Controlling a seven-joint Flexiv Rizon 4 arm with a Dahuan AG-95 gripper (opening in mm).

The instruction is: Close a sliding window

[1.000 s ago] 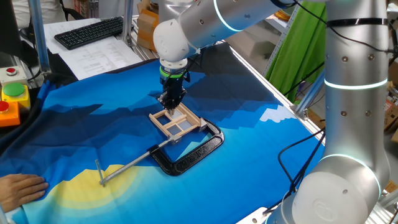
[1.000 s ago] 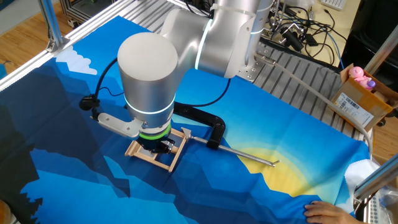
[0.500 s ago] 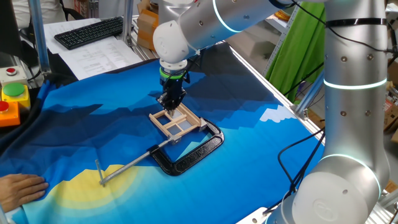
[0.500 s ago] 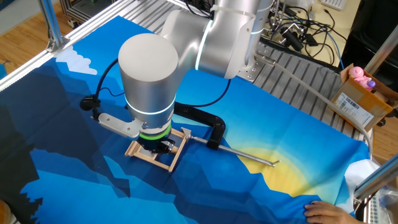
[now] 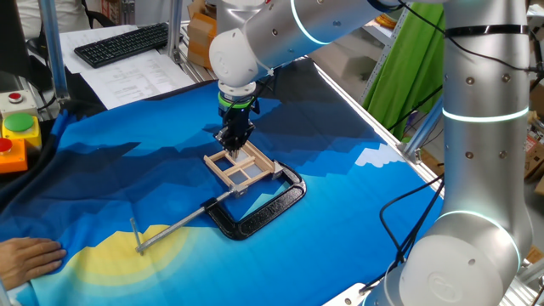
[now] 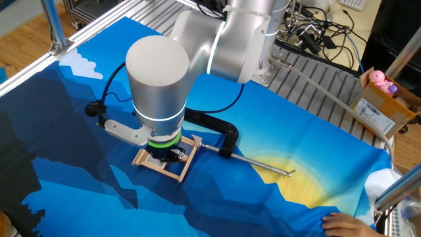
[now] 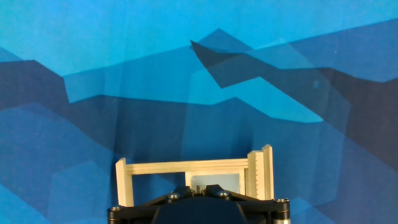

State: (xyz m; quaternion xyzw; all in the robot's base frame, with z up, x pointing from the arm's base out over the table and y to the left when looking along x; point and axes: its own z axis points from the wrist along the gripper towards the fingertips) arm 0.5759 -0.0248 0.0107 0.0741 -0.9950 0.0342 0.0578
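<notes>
The silver-and-white robot arm (image 5: pixel 280 30) reaches down over the blue patterned cloth-covered table (image 5: pixel 102 170), on which a black metal C-clamp (image 5: pixel 259 208) pins the small pale wooden sliding window (image 5: pixel 242 166) flat, presumably so it resists pushing. The black two-finger gripper (image 5: pixel 234 140) sits at the window's far edge. Its jaws are closed.
</notes>
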